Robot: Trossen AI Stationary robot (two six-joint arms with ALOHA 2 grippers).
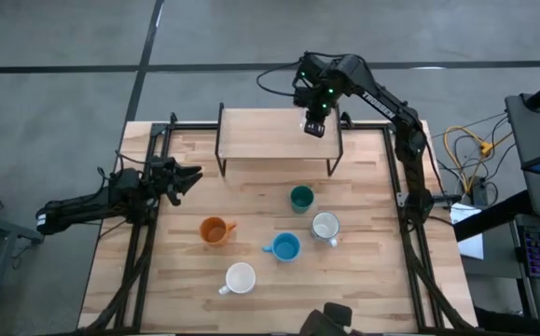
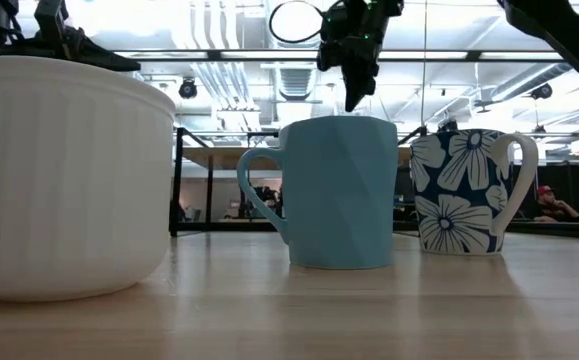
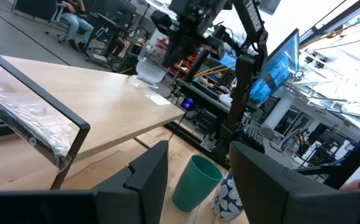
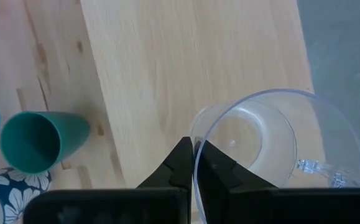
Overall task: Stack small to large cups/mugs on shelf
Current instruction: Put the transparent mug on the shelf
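At the bottom of the high view, nearest the camera side of the surface [image 1: 186,299], we find the white cup [image 1: 240,278]. Above it in the frame sit the orange cup [image 1: 214,231] at left centre, the light blue cup [image 1: 285,246] at centre, and the flower-patterned mug [image 1: 325,226] to its right. The dark green cup [image 1: 301,197] stands just below the shelf [image 1: 260,135]. All five rest on the surface, well apart from one another; none has reached the shelf.

We judge the task to be at its first placement. Only the clear glass cup [image 4: 263,146] is over the shelf, at the upper right of the plank in the high view. Five cups remain to be moved, and no stack exists yet.

The right gripper [image 4: 195,163] is clenched on the rim of the clear glass cup, one finger inside the wall and one outside. We cannot tell whether the cup base touches the plank.

The left gripper [image 3: 195,177] waits at the left edge of the surface, spread apart and holding nothing.
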